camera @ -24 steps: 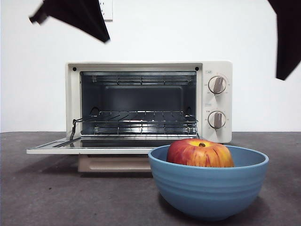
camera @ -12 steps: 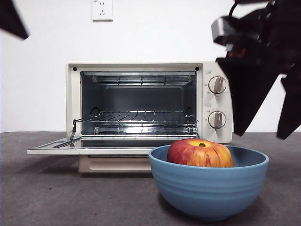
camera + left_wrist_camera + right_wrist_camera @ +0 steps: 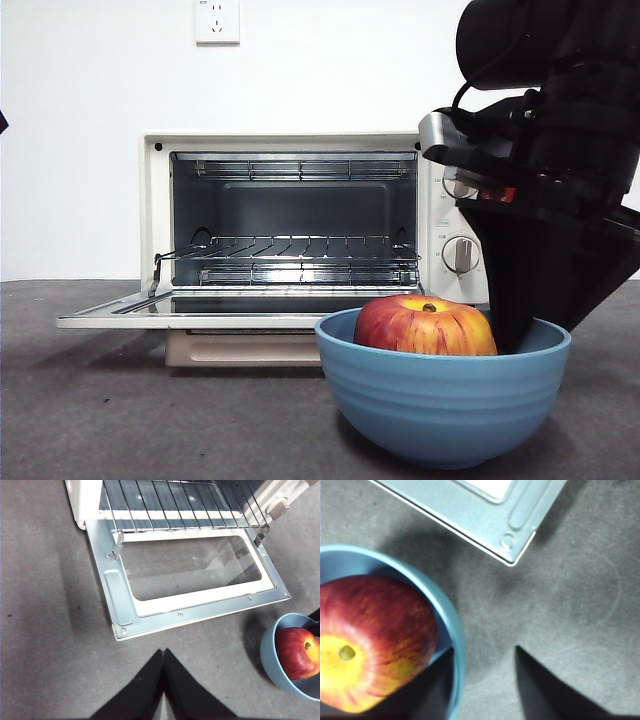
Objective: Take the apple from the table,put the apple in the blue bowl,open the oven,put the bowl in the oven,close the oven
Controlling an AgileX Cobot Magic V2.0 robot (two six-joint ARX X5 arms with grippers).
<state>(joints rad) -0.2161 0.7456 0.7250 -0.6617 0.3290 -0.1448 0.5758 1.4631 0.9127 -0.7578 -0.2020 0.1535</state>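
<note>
With the apple (image 3: 425,326) in the bowl (image 3: 443,400) before the open oven (image 3: 300,215), the right gripper (image 3: 485,680) straddled the rim, jaws apart; best seated deeper, then clamped squarely before lifting

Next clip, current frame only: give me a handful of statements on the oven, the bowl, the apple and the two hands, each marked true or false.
1. The oven door hangs open. True.
2. The apple lies on the table beside the blue bowl. False: it sits inside the bowl.
3. The right hand is open, one jaw inside the bowl's rim and one outside. True.
4. The left hand grips the door. False: it is shut on nothing, above the table short of the door.
5. The bowl rests on the oven rack. False: it stands on the table in front of the oven.
</note>
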